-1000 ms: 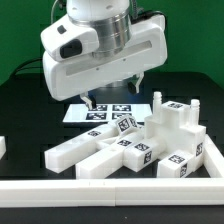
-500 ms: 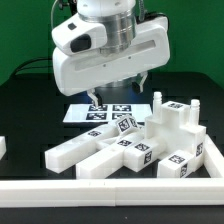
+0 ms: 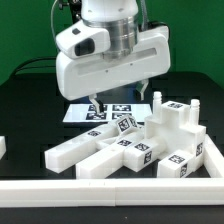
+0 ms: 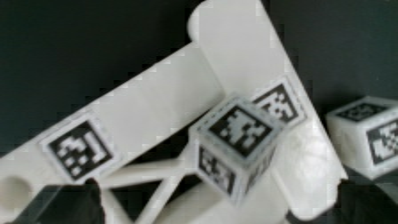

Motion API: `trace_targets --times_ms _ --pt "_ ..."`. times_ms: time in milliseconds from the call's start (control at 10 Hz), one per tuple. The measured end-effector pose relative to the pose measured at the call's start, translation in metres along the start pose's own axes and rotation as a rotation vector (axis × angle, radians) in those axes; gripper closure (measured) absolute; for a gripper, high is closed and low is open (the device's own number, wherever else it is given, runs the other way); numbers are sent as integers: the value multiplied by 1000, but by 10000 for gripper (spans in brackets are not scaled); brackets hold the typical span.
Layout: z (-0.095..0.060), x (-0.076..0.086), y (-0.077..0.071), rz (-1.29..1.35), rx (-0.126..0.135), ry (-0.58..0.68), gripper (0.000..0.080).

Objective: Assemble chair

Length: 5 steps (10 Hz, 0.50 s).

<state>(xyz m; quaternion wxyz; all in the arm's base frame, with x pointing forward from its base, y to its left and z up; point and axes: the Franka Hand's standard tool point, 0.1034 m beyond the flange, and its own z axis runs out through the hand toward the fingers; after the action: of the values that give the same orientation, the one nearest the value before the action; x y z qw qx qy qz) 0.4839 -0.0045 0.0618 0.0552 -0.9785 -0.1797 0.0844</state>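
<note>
On the black worktop [image 3: 20, 120], at the exterior view's left, long chair bars [image 3: 85, 152] lie flat; behind them sits the marker board [image 3: 100, 113]; rightward, tagged cubes [image 3: 127, 124] and blocky chair pieces [image 3: 178, 125] crowd together, touching. My jaws hang wide apart above the chair pieces, gripping nothing. Wrist view: one cube [image 4: 246, 135] just beside a tagged bar [image 4: 80, 150].

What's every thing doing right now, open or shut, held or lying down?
Robot's two-finger gripper: open, empty, hovering over the pieces.
White blocky plastic chair pieces: heaped on the black table, none held.
Thin flat white marker board: lying flat.
Long plain white border rail: lying along the table edge.
</note>
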Motion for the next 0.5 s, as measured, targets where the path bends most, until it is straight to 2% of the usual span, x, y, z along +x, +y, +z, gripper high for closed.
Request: trace_targets --times_ms 200,500 --pt "15 2 0 4 -12 -1 150" --pt "21 7 -14 25 -11 -3 150"
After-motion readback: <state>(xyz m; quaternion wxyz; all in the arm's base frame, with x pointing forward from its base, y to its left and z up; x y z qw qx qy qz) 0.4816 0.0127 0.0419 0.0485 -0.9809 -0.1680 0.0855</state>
